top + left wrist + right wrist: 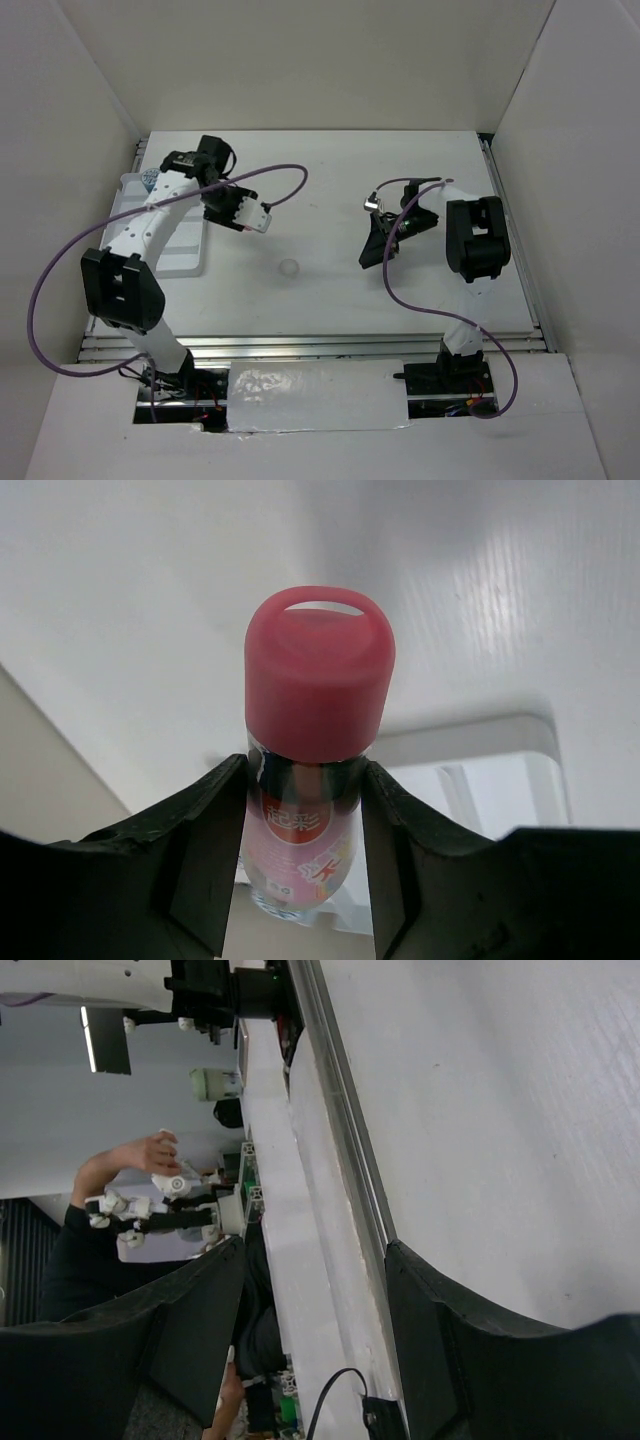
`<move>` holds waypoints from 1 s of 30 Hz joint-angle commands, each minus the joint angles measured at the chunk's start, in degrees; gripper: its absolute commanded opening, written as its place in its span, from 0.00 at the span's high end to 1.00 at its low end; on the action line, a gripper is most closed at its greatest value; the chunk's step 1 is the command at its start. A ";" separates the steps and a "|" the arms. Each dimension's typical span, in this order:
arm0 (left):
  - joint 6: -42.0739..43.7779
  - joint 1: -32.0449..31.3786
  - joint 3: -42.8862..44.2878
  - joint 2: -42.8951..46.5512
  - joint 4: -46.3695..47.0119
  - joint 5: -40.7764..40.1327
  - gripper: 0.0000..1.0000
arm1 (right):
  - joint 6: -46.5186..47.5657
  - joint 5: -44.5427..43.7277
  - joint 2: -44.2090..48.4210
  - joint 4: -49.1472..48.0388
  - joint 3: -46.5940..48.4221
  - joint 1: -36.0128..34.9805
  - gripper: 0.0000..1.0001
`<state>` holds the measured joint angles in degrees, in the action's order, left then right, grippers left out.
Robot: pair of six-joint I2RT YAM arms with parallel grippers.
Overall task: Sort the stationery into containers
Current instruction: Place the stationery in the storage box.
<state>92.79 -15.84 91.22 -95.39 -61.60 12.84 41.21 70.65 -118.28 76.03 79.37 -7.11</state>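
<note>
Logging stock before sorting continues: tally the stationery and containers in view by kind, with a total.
Pink-capped tube: 1, held in the left gripper
Blue pot: 1, in view at the tray's far corner
Small white round piece: 1, loose on the table
White tray: 1
Total: 4

Robot lab, teleop rig by look of it. Table [330, 190] boxed in by white panel walls [90, 80]. Aluminium rail [345, 1150] seen just past right gripper [315, 1250]. Further beyond, person [85, 1250] seen handling small white arm [165, 1212].
</note>
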 commanded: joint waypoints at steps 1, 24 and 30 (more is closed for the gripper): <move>2.65 6.41 0.36 -1.90 -7.21 0.08 1.00 | -0.17 0.10 1.83 6.76 0.96 -0.62 0.35; 13.12 31.57 5.02 -18.77 2.10 -7.21 0.94 | -0.78 -1.13 -1.25 6.68 1.75 -1.50 0.36; 10.31 32.01 5.46 -21.93 2.54 -8.01 0.85 | -0.96 -1.22 -2.04 6.68 2.01 -1.76 0.36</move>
<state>104.44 15.86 95.98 -116.07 -58.87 5.13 40.23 69.25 -119.57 76.01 79.50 -8.03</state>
